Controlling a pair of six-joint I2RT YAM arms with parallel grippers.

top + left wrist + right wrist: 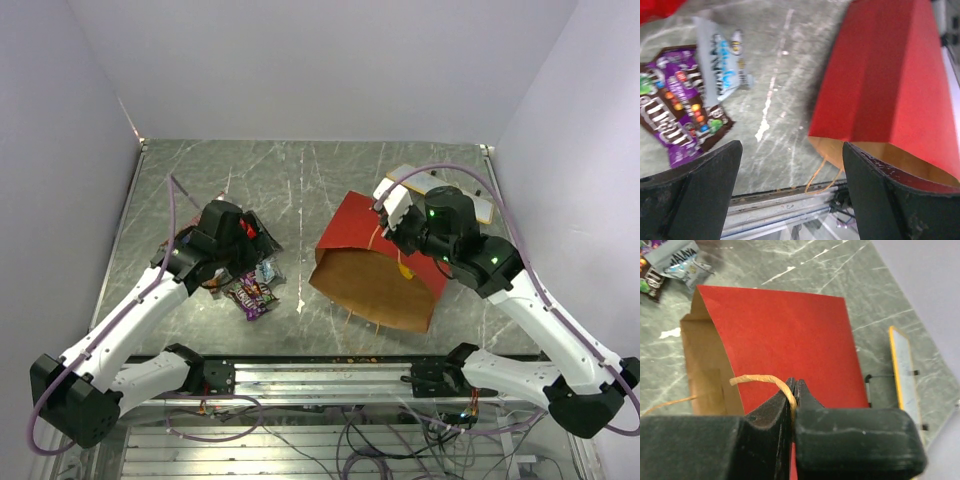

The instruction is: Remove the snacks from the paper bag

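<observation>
Bag [375, 265] lies on its side on the table [300, 180], mouth toward 6 o'clock. Right gripper [794, 390] is clenched on its handle [760, 379] (a thin paper loop). Left gripper [790, 157] hangs released above the snacks [250, 285], heaped at the bag's 9 o'clock.

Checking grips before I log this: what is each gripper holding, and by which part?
The right gripper is shut on the loop handle of the paper bag. The left gripper is open, holding nothing.
</observation>
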